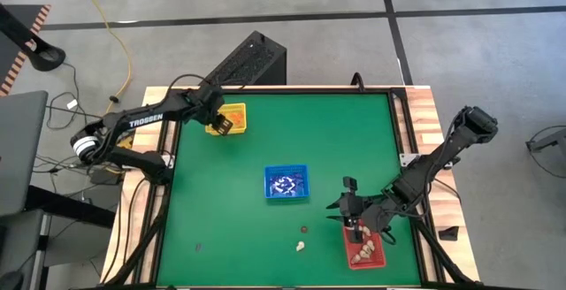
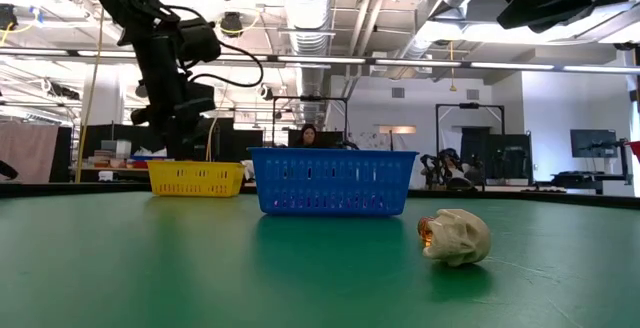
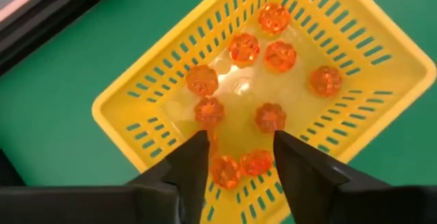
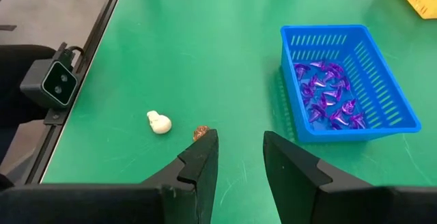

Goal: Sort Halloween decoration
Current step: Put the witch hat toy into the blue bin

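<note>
Orange trinkets lie in your yellow tray at 11 o'clock on the worktop, beneath your open left claw; your right claw gapes empty at 4 o'clock.

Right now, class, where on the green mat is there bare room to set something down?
Free: the wide stretch between the yellow plastic basket and blue plastic basket, and the mat's left half. Crowded: near the red tray, with a cream skull trinket beside it.
</note>
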Controlling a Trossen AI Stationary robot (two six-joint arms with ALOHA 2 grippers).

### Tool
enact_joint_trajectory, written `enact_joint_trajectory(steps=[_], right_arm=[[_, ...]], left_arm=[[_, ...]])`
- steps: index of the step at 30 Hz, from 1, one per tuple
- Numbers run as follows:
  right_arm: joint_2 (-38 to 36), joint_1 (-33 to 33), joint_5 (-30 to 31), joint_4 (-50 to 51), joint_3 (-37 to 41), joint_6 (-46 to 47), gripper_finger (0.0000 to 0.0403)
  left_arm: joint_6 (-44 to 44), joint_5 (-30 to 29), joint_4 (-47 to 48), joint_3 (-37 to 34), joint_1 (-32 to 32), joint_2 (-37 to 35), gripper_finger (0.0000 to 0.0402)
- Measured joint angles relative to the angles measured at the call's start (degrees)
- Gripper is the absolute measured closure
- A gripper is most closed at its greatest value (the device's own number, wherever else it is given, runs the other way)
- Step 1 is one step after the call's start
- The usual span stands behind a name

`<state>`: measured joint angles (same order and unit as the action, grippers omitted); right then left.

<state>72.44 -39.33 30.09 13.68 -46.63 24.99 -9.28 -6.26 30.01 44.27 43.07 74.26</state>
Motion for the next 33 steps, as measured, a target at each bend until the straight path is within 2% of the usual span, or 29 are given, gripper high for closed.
enact_joint_trajectory(steps=[3, 6, 10, 13, 16, 20, 23, 24, 28, 33], right_arm=[[0.00, -0.02, 0.00, 0.02, 0.00, 0.00, 0.0255], [0.00, 0.00, 0.00, -0.01, 0.00, 0.02, 0.0255], [0.00, 0.11, 0.13, -0.05, 0.00, 0.02, 0.0255], [0.00, 0.13, 0.24, -0.47, 0.00, 0.02, 0.0255], [0.00, 0.13, 0.36, -0.88, 0.00, 0.02, 0.0255], [0.00, 0.25, 1.53, -0.90, 0.00, 0.02, 0.0255], [0.00, 0.89, 1.53, -0.88, 0.00, 0.24, 0.0255], [0.00, 0.97, 1.53, -0.86, 0.00, 0.51, 0.0255], [0.00, 1.27, 1.53, -0.73, 0.00, 1.79, 0.0255], [0.00, 1.25, 1.52, -0.68, 0.00, 1.62, 0.0255]], left_arm=[[-0.22, 0.59, 2.74, 1.99, -0.19, -0.47, 0.0233], [-0.49, 5.44, 3.94, 4.22, -1.77, -2.53, 0.0229], [-3.24, 12.97, -1.11, 4.41, -9.38, -7.37, 0.0231], [-5.21, 13.12, -7.32, 3.04, -20.47, -10.26, 0.0235], [-6.20, 10.78, -16.73, 1.76, -35.39, -11.04, 0.0239], [-0.59, 0.34, -28.45, 1.41, -56.53, -5.91, 0.0240], [2.15, -8.68, -31.40, 1.32, -67.91, -0.04, 0.0240], [1.31, -9.90, -31.45, 1.32, -70.69, 1.59, 0.0240], [-11.77, -6.34, -22.23, 2.98, -78.82, 6.35, 0.0240], [-39.91, 0.42, -5.16, 5.36, -85.27, 7.50, 0.0240]])
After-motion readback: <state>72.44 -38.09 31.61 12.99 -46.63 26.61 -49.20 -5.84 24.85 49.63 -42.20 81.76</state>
